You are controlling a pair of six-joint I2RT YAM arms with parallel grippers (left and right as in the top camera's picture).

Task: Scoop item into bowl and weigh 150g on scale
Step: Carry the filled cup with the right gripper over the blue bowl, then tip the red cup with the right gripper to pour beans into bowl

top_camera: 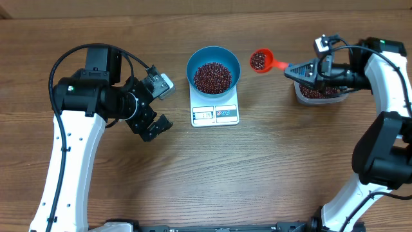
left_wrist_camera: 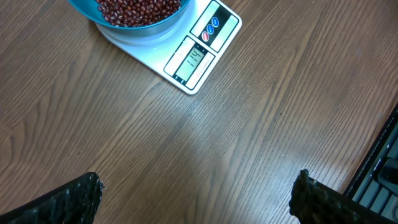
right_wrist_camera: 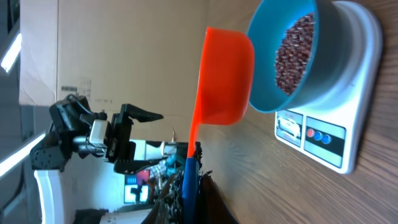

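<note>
The blue bowl stands on the white scale, holding a heap of red-brown beans. My right gripper is shut on the handle of a red scoop, held level in the air just right of the bowl, with beans in its cup. In the right wrist view the scoop hangs beside the bowl, gripper clamped on its handle. My left gripper is open left of the scale, nothing between its fingers; its wrist view shows the gripper over bare wood, the scale beyond.
A clear plastic tub with more beans sits at the right, under my right arm. The wooden table runs wide toward the front edge.
</note>
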